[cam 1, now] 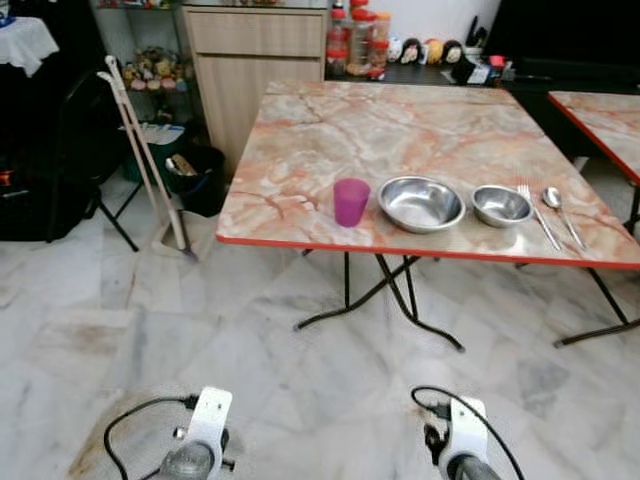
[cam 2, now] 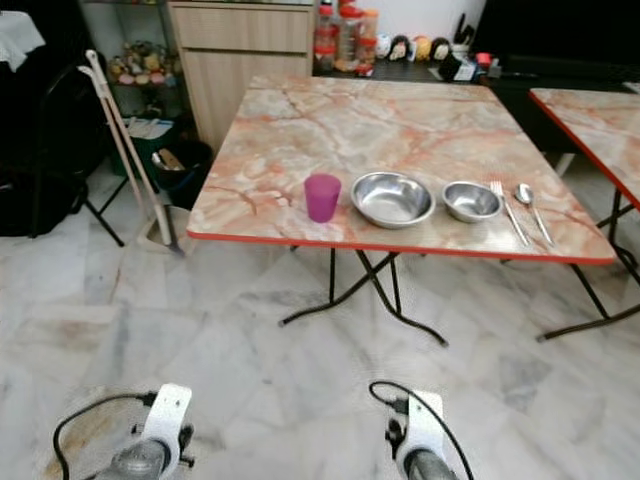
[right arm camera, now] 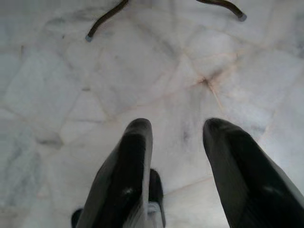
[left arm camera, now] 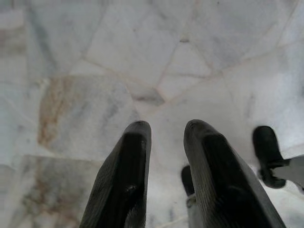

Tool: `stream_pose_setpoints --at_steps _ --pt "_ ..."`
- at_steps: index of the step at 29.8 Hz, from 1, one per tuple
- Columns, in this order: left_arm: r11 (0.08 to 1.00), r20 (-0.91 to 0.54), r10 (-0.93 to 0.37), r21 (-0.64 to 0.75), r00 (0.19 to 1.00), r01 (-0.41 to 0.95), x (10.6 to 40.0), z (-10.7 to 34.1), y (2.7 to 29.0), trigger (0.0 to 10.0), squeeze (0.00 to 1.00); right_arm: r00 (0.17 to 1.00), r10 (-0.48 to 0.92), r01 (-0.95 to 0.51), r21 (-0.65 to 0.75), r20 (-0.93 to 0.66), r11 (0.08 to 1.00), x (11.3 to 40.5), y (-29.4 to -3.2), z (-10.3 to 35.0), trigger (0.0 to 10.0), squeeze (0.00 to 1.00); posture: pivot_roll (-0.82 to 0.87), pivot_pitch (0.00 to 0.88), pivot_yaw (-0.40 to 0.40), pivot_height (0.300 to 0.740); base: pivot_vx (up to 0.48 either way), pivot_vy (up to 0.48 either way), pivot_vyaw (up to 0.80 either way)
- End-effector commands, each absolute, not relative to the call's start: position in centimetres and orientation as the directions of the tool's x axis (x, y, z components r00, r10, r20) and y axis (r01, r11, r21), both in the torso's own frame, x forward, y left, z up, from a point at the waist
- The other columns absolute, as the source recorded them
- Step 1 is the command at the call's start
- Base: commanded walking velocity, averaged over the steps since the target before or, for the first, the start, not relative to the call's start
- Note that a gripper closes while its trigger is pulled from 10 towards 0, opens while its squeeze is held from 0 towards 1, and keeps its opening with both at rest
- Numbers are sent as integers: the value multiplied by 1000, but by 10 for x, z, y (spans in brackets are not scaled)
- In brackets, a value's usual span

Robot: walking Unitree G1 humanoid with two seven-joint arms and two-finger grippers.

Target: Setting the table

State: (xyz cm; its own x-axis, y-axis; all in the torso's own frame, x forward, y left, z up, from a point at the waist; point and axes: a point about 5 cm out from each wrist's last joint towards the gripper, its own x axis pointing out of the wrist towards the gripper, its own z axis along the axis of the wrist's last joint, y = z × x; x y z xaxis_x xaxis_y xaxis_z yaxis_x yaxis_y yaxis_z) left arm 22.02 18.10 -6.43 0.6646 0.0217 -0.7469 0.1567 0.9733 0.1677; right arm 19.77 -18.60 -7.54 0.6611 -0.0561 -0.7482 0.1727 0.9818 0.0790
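While we stand back from the table point(cam 1: 300, 130), left gripper point(left arm camera: 166, 135) and right gripper point(right arm camera: 173, 130) hang parted and empty; next we approach the purple cup point(cam 1: 351, 202)

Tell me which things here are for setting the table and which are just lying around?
For setting the table: pink cup, big bowl, small bowl, fork, spoon, all on the table.

Just lying around: broom, bin, jars, cabinet.
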Motion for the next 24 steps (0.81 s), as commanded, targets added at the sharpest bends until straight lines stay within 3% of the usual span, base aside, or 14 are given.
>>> stream_pose_setpoints --at_steps 1,24 --pt "970 -756 9 165 655 177 221 -65 179 10000 0 668 -76 191 72 -741 979 199 -190 -74 10000 0 39 0 -27 740 322 0 -600" --pt "972 -755 8 159 656 171 222 -64 178 10000 0 676 -80 191 69 -733 979 201 -190 -73 10000 0 43 0 -34 740 337 0 -26"
